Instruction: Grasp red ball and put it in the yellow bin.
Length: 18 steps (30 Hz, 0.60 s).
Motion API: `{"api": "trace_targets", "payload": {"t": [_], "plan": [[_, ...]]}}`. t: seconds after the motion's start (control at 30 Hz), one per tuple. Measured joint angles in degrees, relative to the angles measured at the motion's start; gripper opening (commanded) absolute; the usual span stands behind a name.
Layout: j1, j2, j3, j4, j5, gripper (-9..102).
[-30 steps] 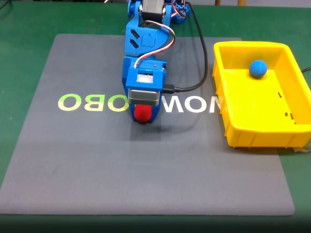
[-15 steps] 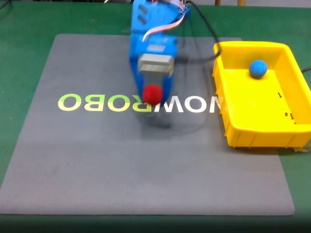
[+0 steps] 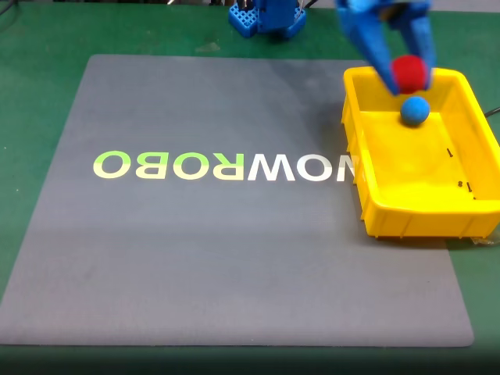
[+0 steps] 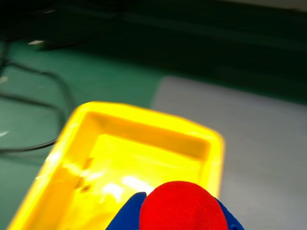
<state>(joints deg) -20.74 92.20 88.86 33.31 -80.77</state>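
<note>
Fixed view: blue gripper [image 3: 408,76] clamped on the red ball [image 3: 409,73], held in the air over the far end of the yellow bin [image 3: 367,199]. Blue ball [image 3: 415,110] rests inside the bin, just below the red one in the picture.

Wrist view: fingers [image 4: 125,216] flank the red ball [image 4: 183,207], pinching it above the bin's [image 4: 217,143] open interior.

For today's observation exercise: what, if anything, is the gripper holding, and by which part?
The gripper holds the red ball, its blue fingers clamped on opposite sides, above the yellow bin.
</note>
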Motion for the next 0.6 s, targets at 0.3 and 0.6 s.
{"api": "trace_targets", "payload": {"t": [0.3,0.6], "plan": [[-5.9,-3.2,0.0,0.0,1.9,0],[-5.9,-3.3,0.0,0.0,2.5,31]]}}
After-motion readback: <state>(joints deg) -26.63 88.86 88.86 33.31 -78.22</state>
